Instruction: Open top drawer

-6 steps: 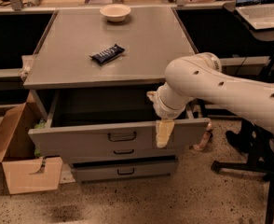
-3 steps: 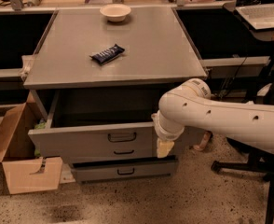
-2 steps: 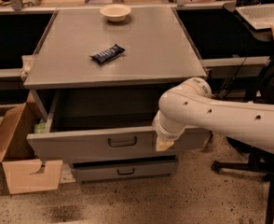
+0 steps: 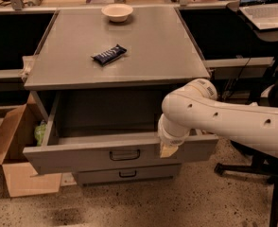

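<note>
Your gripper (image 4: 169,149), whether clamped or not I cannot tell, sits on the top drawer (image 4: 82,153) rim, handle (image 4: 125,154) just left; pulling further may overrun its runners.

The tool (image 4: 169,149) sits at the top drawer (image 4: 77,157) front, just right of its handle (image 4: 125,154). Behind the tool, on the bench (image 4: 153,56), lie a snack bar (image 4: 109,54) and, farther back, a bowl (image 4: 117,12).
</note>
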You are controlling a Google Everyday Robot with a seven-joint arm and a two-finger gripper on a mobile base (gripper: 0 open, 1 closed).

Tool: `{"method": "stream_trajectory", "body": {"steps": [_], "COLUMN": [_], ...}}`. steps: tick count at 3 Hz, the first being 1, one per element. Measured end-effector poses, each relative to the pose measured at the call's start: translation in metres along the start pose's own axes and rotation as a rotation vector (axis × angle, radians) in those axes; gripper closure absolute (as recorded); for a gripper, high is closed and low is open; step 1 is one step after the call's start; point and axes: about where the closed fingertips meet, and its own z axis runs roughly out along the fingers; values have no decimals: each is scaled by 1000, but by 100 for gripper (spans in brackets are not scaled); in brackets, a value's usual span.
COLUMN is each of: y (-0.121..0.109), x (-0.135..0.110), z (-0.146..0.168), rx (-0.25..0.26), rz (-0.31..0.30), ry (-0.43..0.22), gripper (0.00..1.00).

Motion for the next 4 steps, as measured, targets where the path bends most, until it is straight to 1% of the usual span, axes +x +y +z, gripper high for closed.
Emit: {"method": "stream_trajectory", "body": {"steps": [1,2,3,4], "y": [0,0,26,48], "x": [0,0,-7,-13], "z": [0,0,-8,-21], "rx": [0,0,-88,-142], "rz": [0,0,-14,-31], "ry": [0,0,6,18], "gripper": [0,0,0,0]}}
